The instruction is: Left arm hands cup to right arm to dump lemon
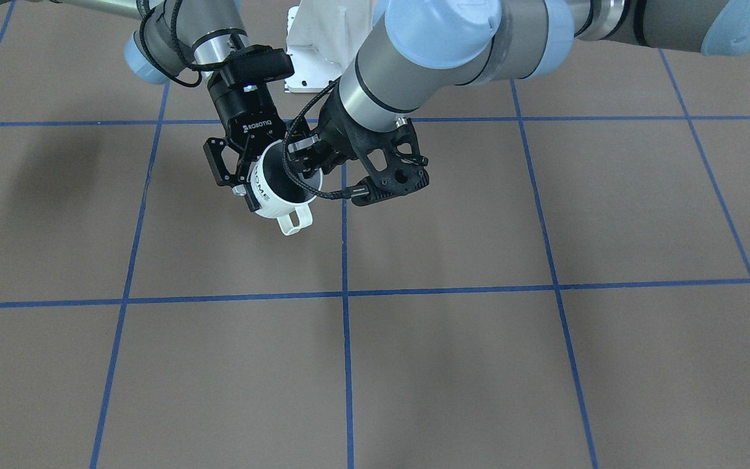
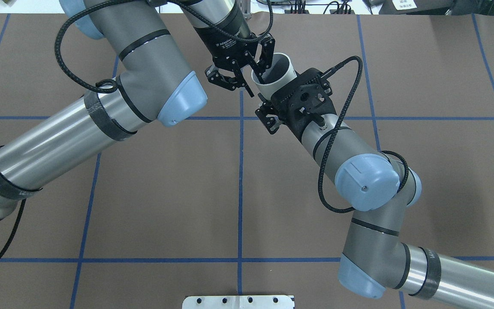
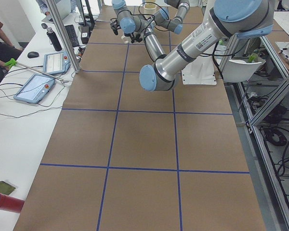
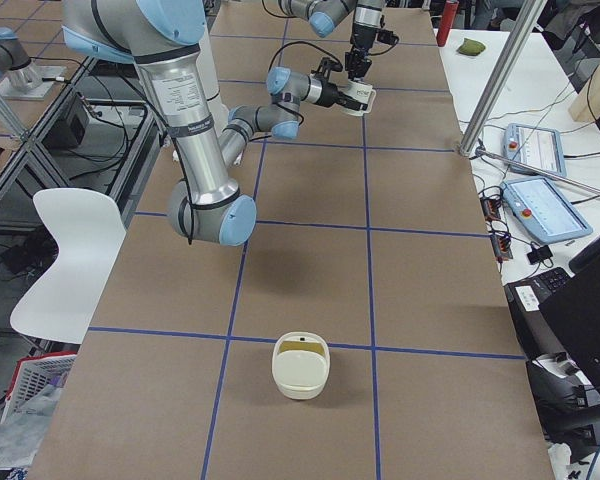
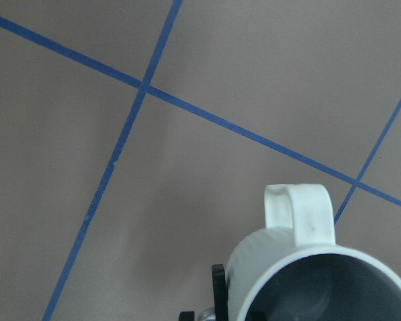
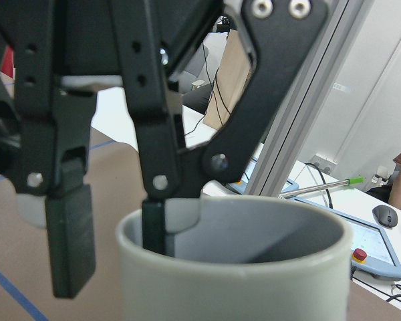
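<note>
Cup (image 1: pixel 275 203) is up off the table (image 1: pixel 453 365), hanging tilted in mid-air between your two arms, with its handle sticking out away from both grippers. The right gripper (image 1: pixel 264 185) straddles the body with one finger against the white wall. Nothing else carries the cup, so I judge it clamped on. It's a side grip, which should leave the wrist free to roll for the dump. The left gripper (image 6: pixel 113 241) sits over the rim with its jaws apart. One finger is down inside, and the outer finger (image 6: pixel 68 241) hangs clear, with table showing between it and the wall. It reads as unclasped, and a hold at the rim would leave the body free for the taker. You can't see the lemon in what shows of the grey inside. A cream tub (image 4: pixel 300 375) sits well apart down the table.
</note>
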{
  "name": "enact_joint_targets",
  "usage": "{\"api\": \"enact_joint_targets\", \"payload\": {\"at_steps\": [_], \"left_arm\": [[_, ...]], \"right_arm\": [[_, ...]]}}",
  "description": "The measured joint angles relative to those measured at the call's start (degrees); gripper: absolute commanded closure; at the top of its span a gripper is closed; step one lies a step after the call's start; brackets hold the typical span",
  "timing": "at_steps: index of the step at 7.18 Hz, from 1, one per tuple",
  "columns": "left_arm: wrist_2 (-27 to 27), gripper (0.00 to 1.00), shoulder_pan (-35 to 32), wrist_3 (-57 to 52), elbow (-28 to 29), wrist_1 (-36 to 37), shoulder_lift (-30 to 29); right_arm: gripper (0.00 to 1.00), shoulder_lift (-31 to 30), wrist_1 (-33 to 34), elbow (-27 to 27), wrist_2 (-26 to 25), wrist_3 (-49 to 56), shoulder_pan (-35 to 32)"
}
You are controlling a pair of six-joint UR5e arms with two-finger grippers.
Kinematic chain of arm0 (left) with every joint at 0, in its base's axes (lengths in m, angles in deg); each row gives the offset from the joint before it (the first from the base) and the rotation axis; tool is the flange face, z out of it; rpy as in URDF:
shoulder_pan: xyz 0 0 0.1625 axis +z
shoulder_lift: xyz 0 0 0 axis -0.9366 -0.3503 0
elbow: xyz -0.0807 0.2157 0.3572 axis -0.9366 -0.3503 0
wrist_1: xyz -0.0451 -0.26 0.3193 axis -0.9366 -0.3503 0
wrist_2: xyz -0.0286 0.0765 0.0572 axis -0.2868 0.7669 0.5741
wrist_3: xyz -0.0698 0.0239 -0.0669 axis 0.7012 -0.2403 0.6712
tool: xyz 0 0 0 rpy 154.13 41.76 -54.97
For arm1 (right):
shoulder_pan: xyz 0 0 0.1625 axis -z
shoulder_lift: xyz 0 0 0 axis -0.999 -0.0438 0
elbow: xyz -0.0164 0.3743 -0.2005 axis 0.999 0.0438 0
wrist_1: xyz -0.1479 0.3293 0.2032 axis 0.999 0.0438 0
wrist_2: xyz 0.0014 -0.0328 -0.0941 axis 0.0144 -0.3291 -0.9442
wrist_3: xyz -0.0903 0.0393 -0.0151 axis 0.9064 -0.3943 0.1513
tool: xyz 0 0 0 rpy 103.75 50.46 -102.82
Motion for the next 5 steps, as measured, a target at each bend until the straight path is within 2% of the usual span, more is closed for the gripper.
{"api": "enact_joint_targets", "payload": {"at_steps": [1,2,3,5], "left_arm": [[0.0,0.78,0.1,0.0,0.0,-0.03,-0.03],[0.0,0.95,0.24,0.0,0.01,-0.04,-0.04],[0.02,1.0,0.31,-0.02,0.0,-0.06,-0.09],[-0.3,1.0,0.34,-0.16,0.01,-0.04,-0.07]], "right_arm": [[0.76,0.0,0.0,0.0,0.0,0.0,0.0],[0.04,0.0,0.0,0.0,0.0,0.0,0.0],[0.0,0.01,-0.01,0.0,0.03,0.01,0.01],[0.0,-0.06,0.0,-0.01,0.0,0.0,-0.02]]}}
